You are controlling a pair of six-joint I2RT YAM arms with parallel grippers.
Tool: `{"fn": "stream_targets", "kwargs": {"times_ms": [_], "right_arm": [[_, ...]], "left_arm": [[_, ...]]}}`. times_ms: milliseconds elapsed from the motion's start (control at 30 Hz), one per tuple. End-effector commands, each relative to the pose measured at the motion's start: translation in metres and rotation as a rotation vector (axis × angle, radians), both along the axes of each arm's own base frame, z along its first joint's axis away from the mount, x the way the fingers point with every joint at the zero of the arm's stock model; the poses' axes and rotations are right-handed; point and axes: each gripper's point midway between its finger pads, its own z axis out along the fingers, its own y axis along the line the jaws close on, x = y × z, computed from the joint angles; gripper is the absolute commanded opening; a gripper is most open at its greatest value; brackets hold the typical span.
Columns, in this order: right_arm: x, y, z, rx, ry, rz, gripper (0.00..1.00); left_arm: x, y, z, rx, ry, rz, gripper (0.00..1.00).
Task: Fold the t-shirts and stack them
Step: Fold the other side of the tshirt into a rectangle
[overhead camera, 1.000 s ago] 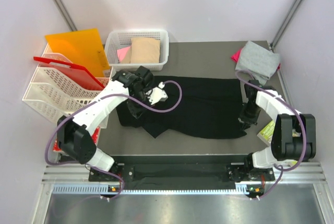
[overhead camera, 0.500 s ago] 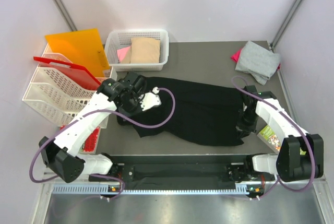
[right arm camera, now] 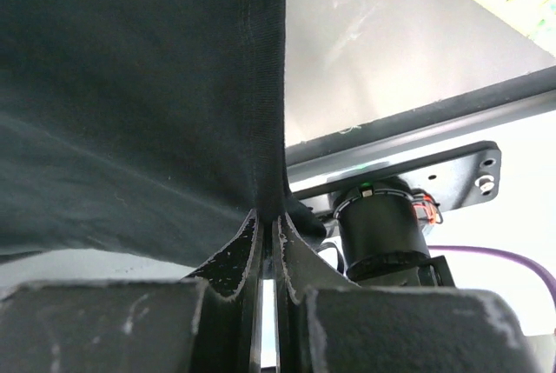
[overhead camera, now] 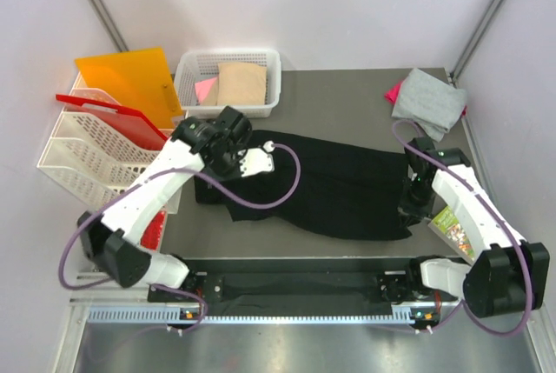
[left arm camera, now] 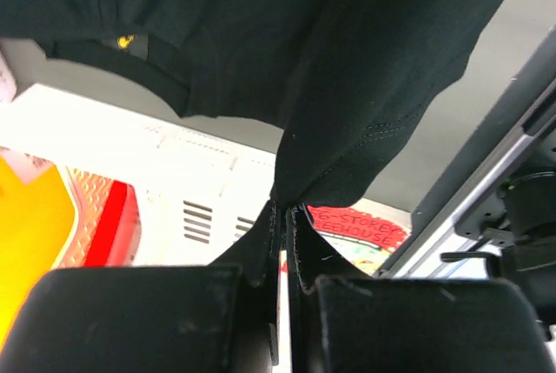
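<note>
Jaws, left and right, clamped on one black t-shirt (overhead camera: pixel 347 186); one grey t-shirt (overhead camera: pixel 426 99), one tan t-shirt (overhead camera: pixel 241 83) apart.

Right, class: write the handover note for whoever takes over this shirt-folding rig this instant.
Left gripper: shut on the black t-shirt, at its left end.
Right gripper: shut on the same shirt's right edge.
Grey t-shirt: folded, far right corner, over something pink.
Tan t-shirt and a pink one: in the white basket, far left.
Done: grey one looks folded.
Left: fold the black shirt, stack it, then the basket shirts.
</note>
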Motion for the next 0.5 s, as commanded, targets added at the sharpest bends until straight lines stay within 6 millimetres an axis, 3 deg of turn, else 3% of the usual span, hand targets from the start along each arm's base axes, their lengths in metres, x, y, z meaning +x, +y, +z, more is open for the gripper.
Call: {"fn": "stream_targets", "kwargs": {"times_ms": [0, 67, 100, 167, 200, 233, 300, 333, 467], "right_arm": [[0.025, -0.010, 0.009, -0.060, -0.021, -0.040, 0.00], [0.045, -0.011, 0.013, -0.065, -0.057, -0.062, 0.00], [0.052, -0.012, 0.010, -0.074, -0.040, -0.066, 0.00], [0.071, -0.014, 0.013, -0.085, -0.066, -0.079, 0.00], [0.077, -0.014, 0.008, -0.092, -0.041, -0.079, 0.00], [0.088, -0.015, 0.012, -0.096, -0.058, -0.085, 0.00], [0.099, -0.019, 0.007, -0.113, -0.036, -0.087, 0.00], [0.108, -0.021, 0.010, -0.120, -0.052, -0.093, 0.00], [0.125, -0.024, 0.006, -0.134, -0.047, -0.102, 0.00]], "left_arm": [[0.027, 0.003, -0.015, 0.073, 0.072, -0.047, 0.00], [0.056, -0.002, -0.015, 0.050, 0.028, -0.048, 0.00], [0.071, 0.002, -0.024, 0.063, 0.049, -0.041, 0.00], [0.098, -0.002, -0.016, 0.038, 0.015, -0.029, 0.00], [0.111, 0.003, -0.028, 0.055, 0.052, -0.013, 0.00], [0.127, 0.002, -0.018, 0.043, 0.018, -0.006, 0.00], [0.145, 0.009, -0.028, 0.064, 0.049, 0.014, 0.00], [0.157, 0.009, -0.020, 0.057, 0.018, 0.018, 0.00], [0.185, 0.017, -0.025, 0.093, -0.030, 0.011, 0.00]]}}
